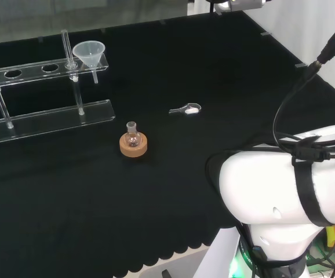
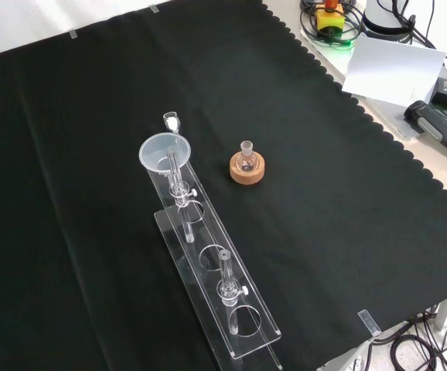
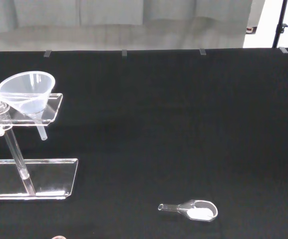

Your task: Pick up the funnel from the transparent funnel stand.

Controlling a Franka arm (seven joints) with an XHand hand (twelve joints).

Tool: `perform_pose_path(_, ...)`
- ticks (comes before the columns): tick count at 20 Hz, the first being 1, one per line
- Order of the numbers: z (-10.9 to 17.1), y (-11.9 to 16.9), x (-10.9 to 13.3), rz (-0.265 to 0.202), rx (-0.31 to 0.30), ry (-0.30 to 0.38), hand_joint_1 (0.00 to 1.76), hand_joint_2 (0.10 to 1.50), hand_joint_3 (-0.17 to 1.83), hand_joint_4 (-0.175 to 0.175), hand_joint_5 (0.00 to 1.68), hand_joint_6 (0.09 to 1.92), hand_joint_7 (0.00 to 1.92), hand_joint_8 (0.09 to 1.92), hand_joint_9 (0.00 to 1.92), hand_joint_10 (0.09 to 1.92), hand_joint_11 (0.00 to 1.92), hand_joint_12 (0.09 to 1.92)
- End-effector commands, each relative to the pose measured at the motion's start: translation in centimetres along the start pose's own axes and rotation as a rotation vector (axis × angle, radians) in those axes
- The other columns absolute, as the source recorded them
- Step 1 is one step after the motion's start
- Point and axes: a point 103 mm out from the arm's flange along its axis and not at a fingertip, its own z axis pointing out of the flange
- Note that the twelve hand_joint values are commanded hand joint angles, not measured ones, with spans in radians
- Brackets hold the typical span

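Resting in the end hole of the funnel stand (image 1: 46, 113), the funnel (image 1: 90, 55) is kept upright. No grasp is made yet. The hand's state cannot be told.

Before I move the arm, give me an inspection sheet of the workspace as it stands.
Surface: black cloth, flat, scalloped edge.
Job's things: funnel seated in the end hole of the transparent funnel stand, stem hanging through; two other holes hold glass tubes, the rest look empty.
Clutter: small flask upright on a cork ring; clear scoop with white powder lying flat, apart from the stand.
Hand: cannot tell.
Cables: black cable looping over the arm's white link, clear of the ware.
Surroundings: tools and cables off the cloth's far corner in the front view.
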Motion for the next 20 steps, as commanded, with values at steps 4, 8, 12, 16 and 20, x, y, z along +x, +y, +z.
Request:
perform_pose_path(4,-0.7,0.0,1.6,-0.048,-0.018,0.068,0.33,0.59,-0.02,0.044,0.00,0.09,0.00,0.09,0.00,0.09,0.00,0.75)
perform_pose_path(8,-0.5,0.2,3.4,-0.065,-0.039,0.040,0.33,0.57,-0.01,0.058,0.00,0.09,0.00,0.09,0.00,0.09,0.00,0.25)
perform_pose_path(12,-0.8,1.2,4.9,-0.080,-0.076,0.018,0.34,0.57,-0.01,0.067,0.00,0.09,0.00,0.09,0.00,0.09,0.00,0.09)
perform_pose_path(16,-0.5,2.8,6.4,-0.086,-0.105,-0.012,0.36,0.57,0.00,0.075,0.00,0.09,0.00,0.09,0.00,0.09,0.00,0.09)
perform_pose_path(20,0.2,5.0,7.5,-0.077,-0.089,0.009,0.37,0.58,0.00,0.076,0.00,0.09,0.00,0.09,0.00,0.09,0.00,0.09)
